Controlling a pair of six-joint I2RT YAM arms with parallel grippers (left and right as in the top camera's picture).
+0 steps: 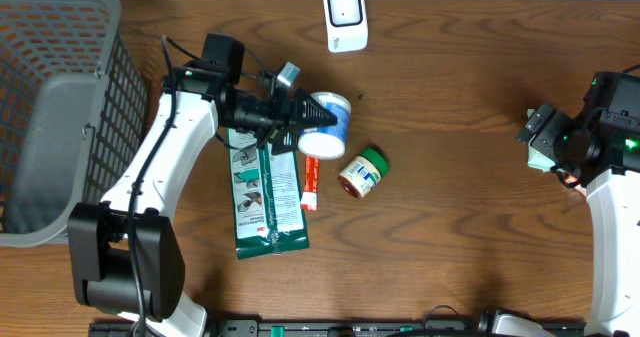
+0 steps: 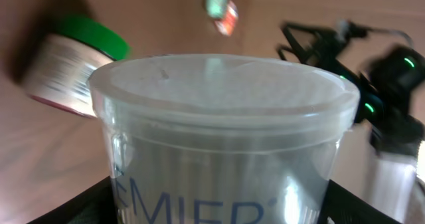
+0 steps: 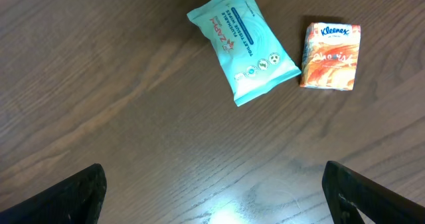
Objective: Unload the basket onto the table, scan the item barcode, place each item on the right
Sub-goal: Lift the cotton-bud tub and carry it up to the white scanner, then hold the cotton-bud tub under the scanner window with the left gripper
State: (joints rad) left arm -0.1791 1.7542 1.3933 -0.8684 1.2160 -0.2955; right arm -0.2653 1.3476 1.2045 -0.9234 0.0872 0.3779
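My left gripper (image 1: 300,117) is shut on a clear plastic tub (image 1: 326,125) with a white lid and blue lettering, held on its side above the table's middle. The tub (image 2: 219,137) fills the left wrist view, with a black finger pressed against each side of it at the bottom corners (image 2: 219,207). A white scanner (image 1: 345,17) stands at the table's far edge, beyond the tub. My right gripper (image 1: 545,137) hovers at the right side, and in its own view the jaws (image 3: 216,191) stand wide open over bare wood.
A green-lidded jar (image 1: 362,172), a red tube (image 1: 311,182) and a green package (image 1: 262,192) lie below the tub. A grey mesh basket (image 1: 60,107) stands at the left. A teal wipes pack (image 3: 242,44) and a Kleenex pack (image 3: 331,56) lie near my right gripper.
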